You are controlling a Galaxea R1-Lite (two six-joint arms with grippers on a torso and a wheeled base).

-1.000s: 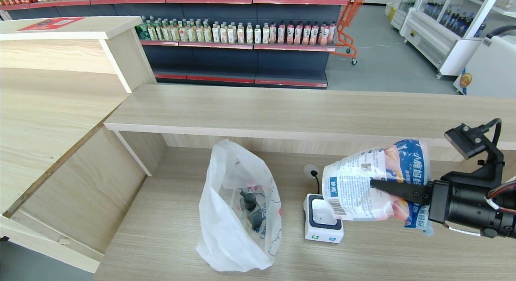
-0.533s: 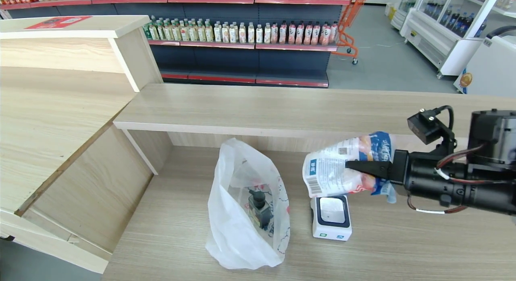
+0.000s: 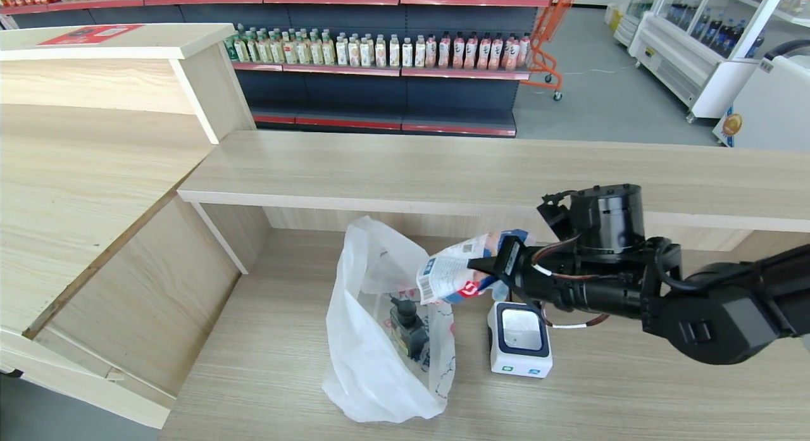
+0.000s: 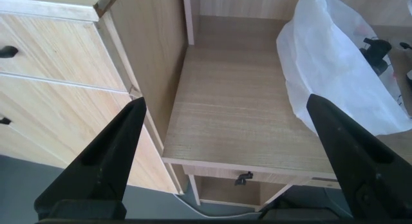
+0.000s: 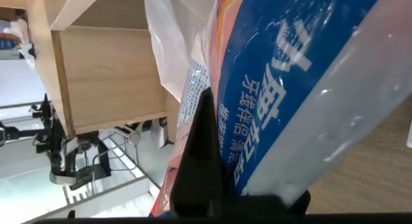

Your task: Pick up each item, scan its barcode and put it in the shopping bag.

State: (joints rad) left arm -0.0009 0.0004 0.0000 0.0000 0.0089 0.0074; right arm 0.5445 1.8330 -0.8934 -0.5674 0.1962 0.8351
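A checkout desk (image 3: pixel 633 397) of pale wood is seen from above. On it a white plastic bag (image 3: pixel 373 378) stands open, with a small white scanner (image 3: pixel 520 340) just beside it on the robot's right.

A blue and white packet (image 3: pixel 446 278) is held in the air by the right gripper (image 3: pixel 482 267), whose fingers are clamped on it. One black finger is laid across the packet's near face; the other is hidden behind it. The packet's barcoded end is hung over the right rim of the bag's mouth, above and to the left of the scanner. Whether packet and bag touch cannot be told. In the right wrist view the packet is partly cut off, with a strip of the bag behind it.

Inside the bag a dark item (image 3: pixel 407 324) is seen through the open mouth.

The left gripper (image 4: pixel 225 100) is held with its fingers spread wide and nothing between them, above the desk's left end, near the bag. Pale drawers (image 4: pixel 58 89) are seen below and beside that end, partly cut off.
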